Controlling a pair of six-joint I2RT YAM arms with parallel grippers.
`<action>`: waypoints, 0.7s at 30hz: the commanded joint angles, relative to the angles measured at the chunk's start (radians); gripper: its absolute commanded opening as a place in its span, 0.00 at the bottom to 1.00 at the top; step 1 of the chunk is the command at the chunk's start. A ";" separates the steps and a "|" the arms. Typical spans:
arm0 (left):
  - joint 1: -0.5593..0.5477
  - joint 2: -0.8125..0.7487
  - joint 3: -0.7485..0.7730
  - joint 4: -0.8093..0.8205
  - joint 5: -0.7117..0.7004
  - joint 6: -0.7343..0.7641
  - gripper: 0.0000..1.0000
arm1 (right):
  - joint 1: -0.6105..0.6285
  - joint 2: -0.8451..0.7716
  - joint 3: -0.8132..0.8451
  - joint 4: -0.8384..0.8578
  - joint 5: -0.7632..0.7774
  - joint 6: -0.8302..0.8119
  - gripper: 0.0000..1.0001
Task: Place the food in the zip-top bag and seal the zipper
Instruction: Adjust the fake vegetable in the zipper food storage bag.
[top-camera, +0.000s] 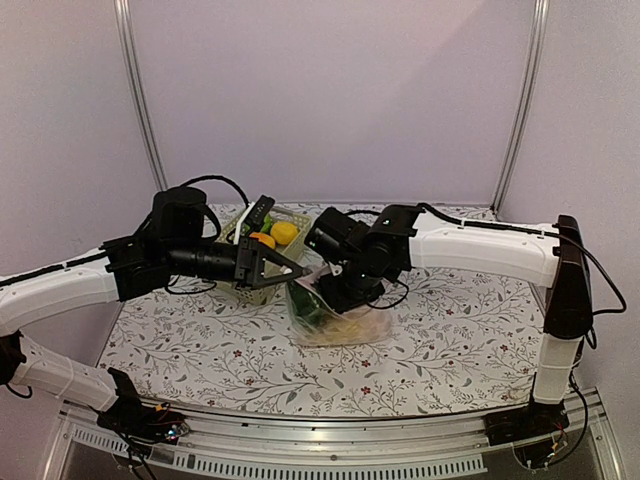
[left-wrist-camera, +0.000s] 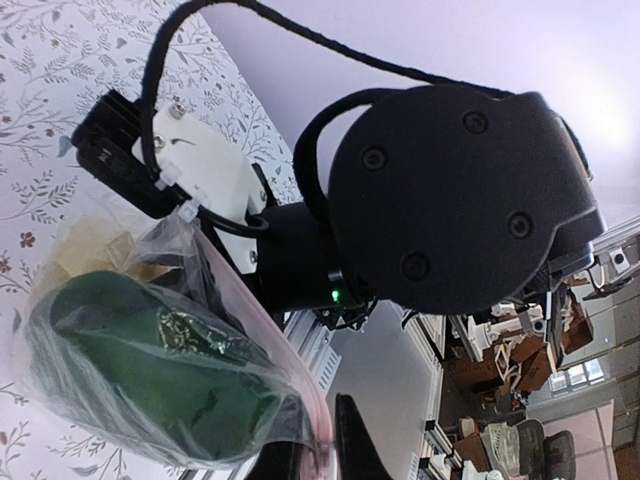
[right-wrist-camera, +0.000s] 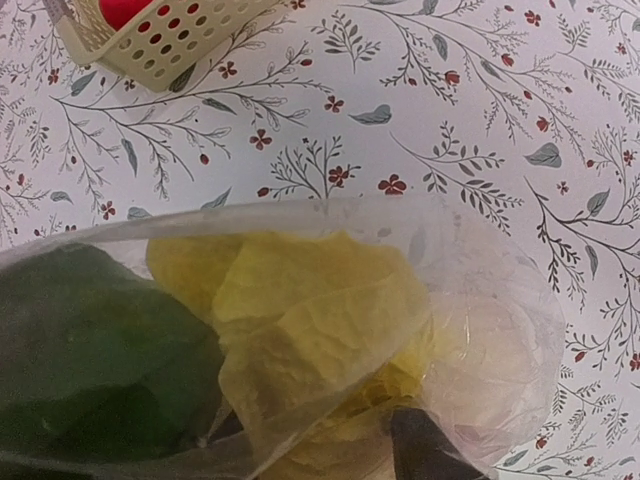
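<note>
Two grippers meet at the mouth of the zip-top bag (right-wrist-camera: 500, 340), which lies near the middle of the table (top-camera: 450, 330).

1. Left gripper (top-camera: 290, 268): jaws together, pinched on the bag's edge. In the left wrist view the dark fingers (left-wrist-camera: 355, 445) sit at the bottom border with the film caught between them. The zipper (left-wrist-camera: 285, 360) shows as a pale pink strip running down to that pinch. Its slider tab cannot be made out.

2. Right gripper (top-camera: 335, 290): positioned over the bag mouth, pointing down. The right wrist view shows only one dark finger (right-wrist-camera: 430, 445), cut off by the lower border and seen through the film. These jaws are apart, but whether they grip anything cannot be told.

3. Contents of the bag, counted: one yellow-white leafy cabbage (right-wrist-camera: 300, 310) and one dark green vegetable (right-wrist-camera: 90, 350), lying side by side and touching. The crinkled film blurs their outlines.

4. One pale lattice basket (top-camera: 290, 212) stands just behind the bag, partly covered by the left arm. Visible inside it from above: one yellow fruit and one orange fruit, side by side. The right wrist view adds one red piece (right-wrist-camera: 120, 10), cut off by the upper border. A green piece also shows in the basket.

5. The right arm's wrist housing (left-wrist-camera: 460, 190) fills a large part of the left wrist view and blocks whatever is behind it.
</note>
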 joint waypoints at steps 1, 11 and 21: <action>-0.011 -0.012 -0.004 0.017 0.004 0.004 0.01 | -0.019 0.047 -0.037 -0.065 0.070 0.006 0.40; -0.007 -0.043 -0.031 0.009 -0.046 -0.002 0.01 | -0.021 -0.050 -0.024 -0.049 0.069 0.016 0.00; 0.066 -0.185 -0.106 -0.087 -0.205 -0.008 0.01 | -0.026 -0.352 -0.129 0.052 0.053 0.070 0.00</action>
